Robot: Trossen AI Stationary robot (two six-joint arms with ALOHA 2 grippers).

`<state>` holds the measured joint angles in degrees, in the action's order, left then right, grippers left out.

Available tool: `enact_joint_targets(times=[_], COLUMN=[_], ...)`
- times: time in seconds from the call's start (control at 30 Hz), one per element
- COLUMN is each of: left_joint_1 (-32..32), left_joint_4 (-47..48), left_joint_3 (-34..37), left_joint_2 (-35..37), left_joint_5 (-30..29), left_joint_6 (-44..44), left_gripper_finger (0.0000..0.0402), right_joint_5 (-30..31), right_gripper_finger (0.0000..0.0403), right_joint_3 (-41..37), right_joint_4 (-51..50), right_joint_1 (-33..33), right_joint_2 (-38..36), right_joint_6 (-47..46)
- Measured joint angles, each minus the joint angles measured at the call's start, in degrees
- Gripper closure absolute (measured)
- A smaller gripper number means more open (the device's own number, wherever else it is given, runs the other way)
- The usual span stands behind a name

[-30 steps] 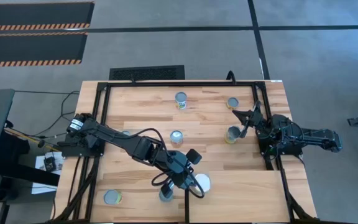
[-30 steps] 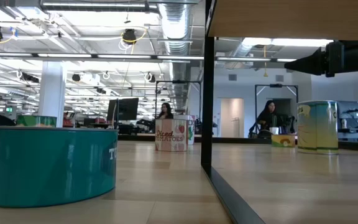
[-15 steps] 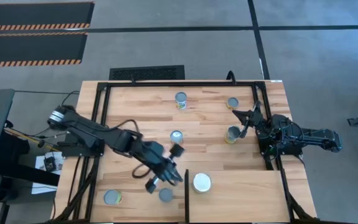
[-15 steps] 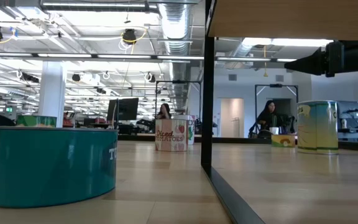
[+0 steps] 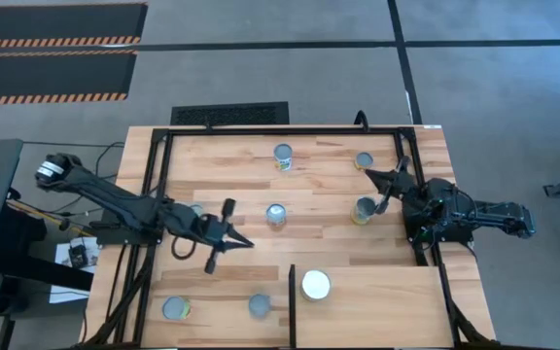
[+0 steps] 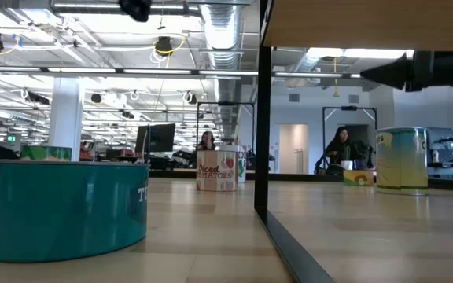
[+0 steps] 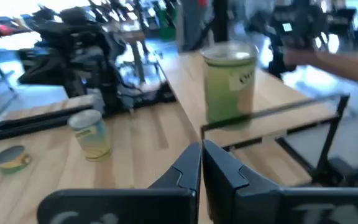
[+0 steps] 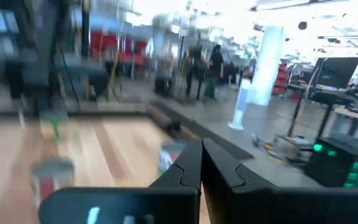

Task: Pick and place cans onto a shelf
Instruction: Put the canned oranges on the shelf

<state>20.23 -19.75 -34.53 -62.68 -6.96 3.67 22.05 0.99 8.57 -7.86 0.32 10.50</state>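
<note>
Several cans stand upright on their bases on the plank tabletop. One is mid-table, others stand at the far side, far right and right, and two are near the front edge. A white-topped can stands on the pale shelf panel, beside its black divider. My left gripper is shut and empty, left of the mid-table can. My right gripper is shut and empty, between the two right-hand cans.
A black frame runs around the tabletop. In the low view a wide teal tin stands close on the left of the divider. A yellow-green can stands on the right. People show in the room behind.
My left gripper has drawn back from beside the white-topped can at the shelf's divider. It has gone toward the table's left and far edges and now points to the right, past the near side of the mid-table can. The white-topped can stays standing on the shelf.
</note>
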Motion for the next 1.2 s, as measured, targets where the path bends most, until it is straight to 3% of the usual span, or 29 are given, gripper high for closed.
enact_joint_targets(times=[0.2,0.33,0.47,0.77,1.0,1.2], left_joint_1=[-0.16,-1.89,-4.83,-9.78,-11.13,-12.21], left_joint_4=[-5.92,-5.55,-6.08,-6.51,-6.08,-5.01], left_joint_3=[8.76,10.76,12.88,14.23,14.23,14.21], left_joint_2=[5.61,7.43,9.18,10.28,10.26,10.26], left_joint_5=[-5.33,-5.45,-4.63,-0.84,-0.83,-0.87], left_joint_6=[-2.71,-5.02,-5.51,-6.68,-7.18,-7.18], left_gripper_finger=[0.0395,0.0395,0.0395,0.0395,0.0395,0.0395], right_joint_5=[-3.41,-11.12,-11.85,-11.43,-9.48,-4.23], right_gripper_finger=[0.0376,0.0395,0.0397,0.0399,0.0398,0.0361], right_joint_3=[0.20,0.51,3.69,20.20,38.70,56.07], right_joint_4=[10.34,10.71,9.46,1.48,-14.13,-27.95], right_joint_1=[0.00,0.14,2.85,19.18,33.92,43.71], right_joint_2=[0.01,0.14,4.81,28.67,47.00,59.14], right_joint_6=[-4.53,-4.95,-5.62,-5.65,-9.50,-13.98])
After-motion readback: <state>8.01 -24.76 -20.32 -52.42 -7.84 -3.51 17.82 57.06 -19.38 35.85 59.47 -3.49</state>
